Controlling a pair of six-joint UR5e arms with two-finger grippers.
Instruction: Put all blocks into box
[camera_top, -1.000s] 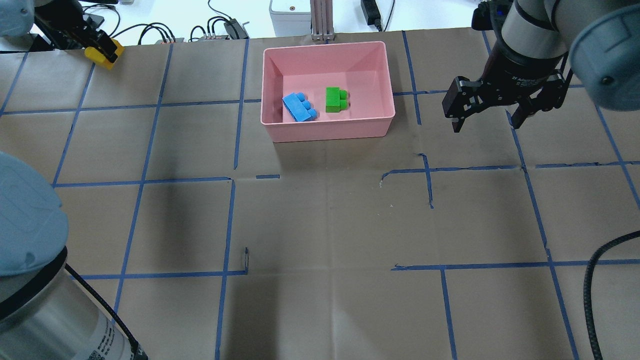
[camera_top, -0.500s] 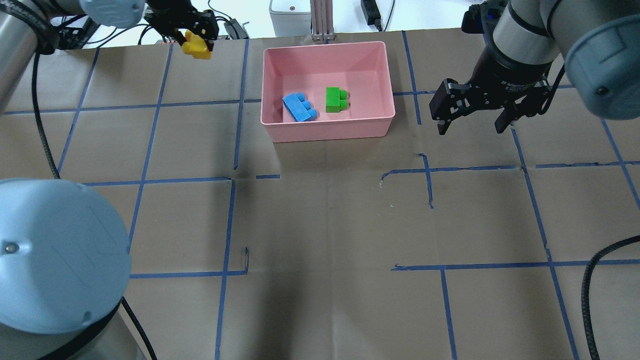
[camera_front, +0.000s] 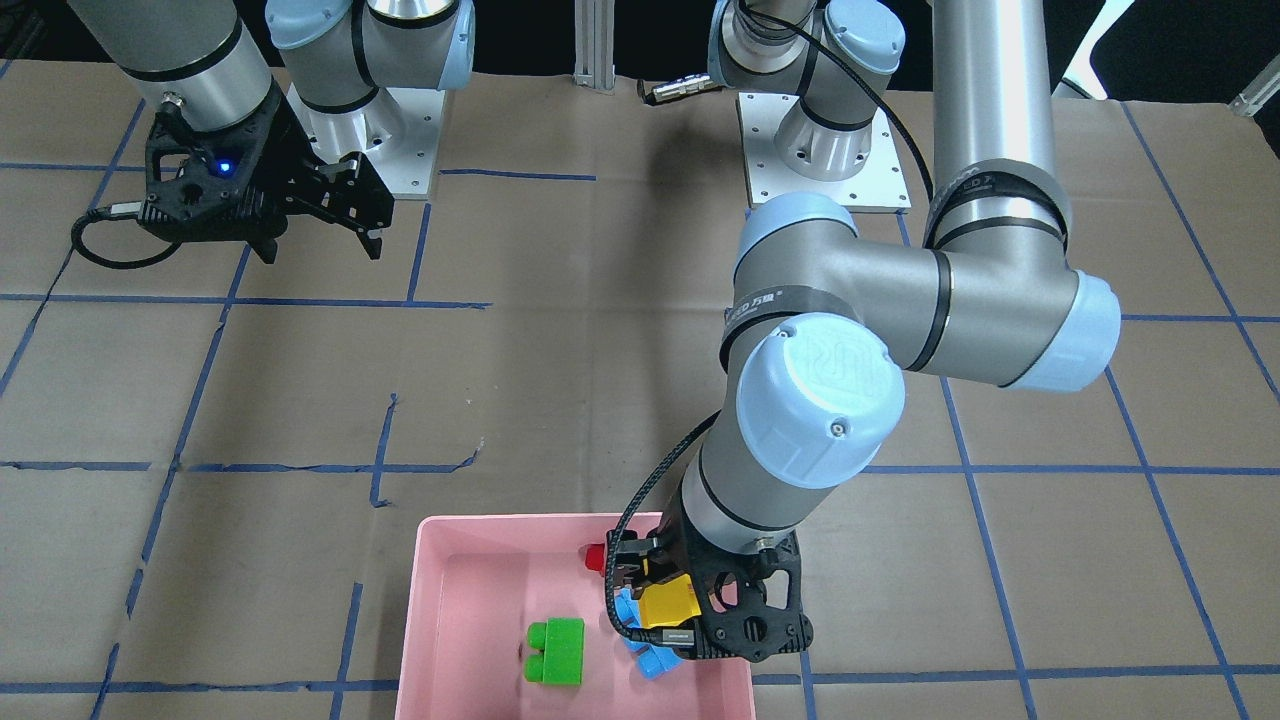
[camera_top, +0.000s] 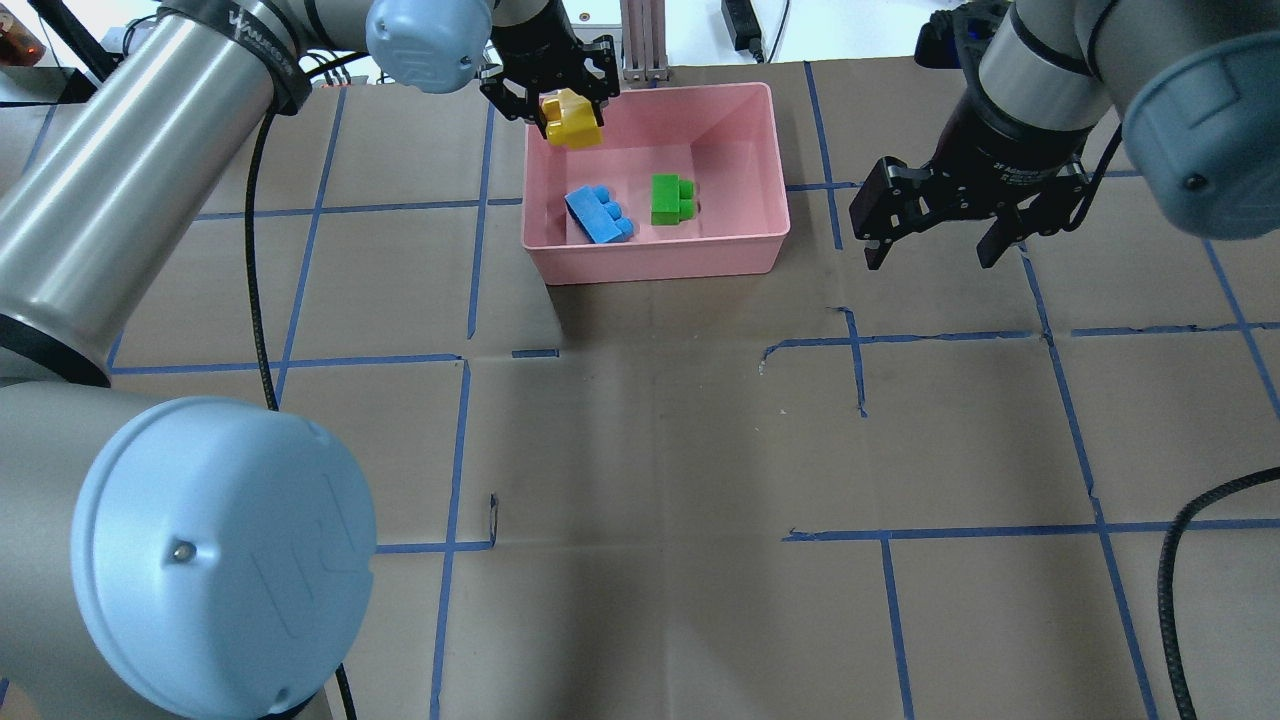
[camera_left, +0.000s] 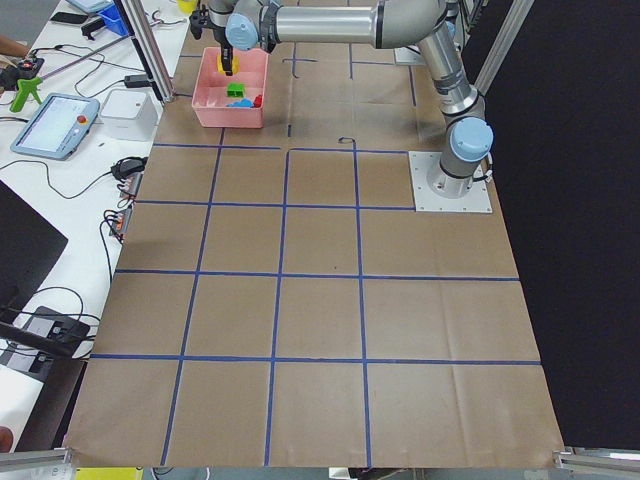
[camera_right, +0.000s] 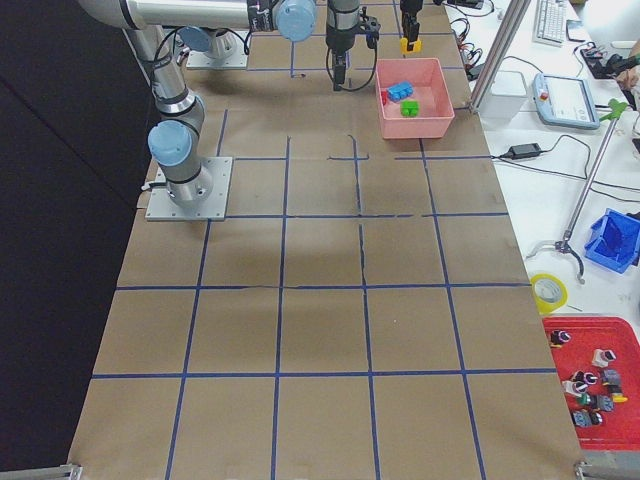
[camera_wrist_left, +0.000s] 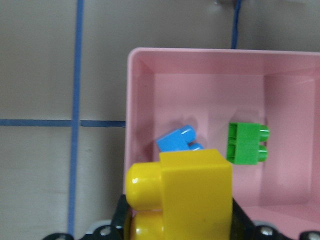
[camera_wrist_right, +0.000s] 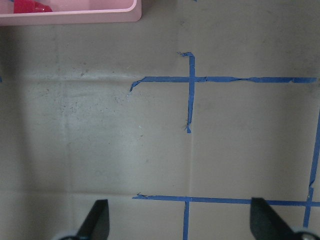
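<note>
My left gripper (camera_top: 566, 112) is shut on the yellow block (camera_top: 571, 121) and holds it above the far left corner of the pink box (camera_top: 650, 91). The left wrist view shows the yellow block (camera_wrist_left: 195, 195) over the box's edge (camera_wrist_left: 142, 100). The blue block (camera_top: 598, 214) and the green block (camera_top: 670, 198) lie inside the box. The small red block (camera_front: 596, 556) lies inside against the wall nearest the robot and is hidden in the overhead view. My right gripper (camera_top: 928, 260) is open and empty, above the table to the right of the box.
Brown paper with blue tape lines (camera_top: 860, 370) covers the table. Cables (camera_top: 440, 50) and a grey device (camera_top: 580, 25) lie beyond the far edge behind the box. My left arm's long link (camera_top: 130, 170) stretches across the left half of the table.
My left gripper has carried the yellow block rightward from the far left corner of the table to above the box's far left corner. My right gripper has drifted slightly left.
</note>
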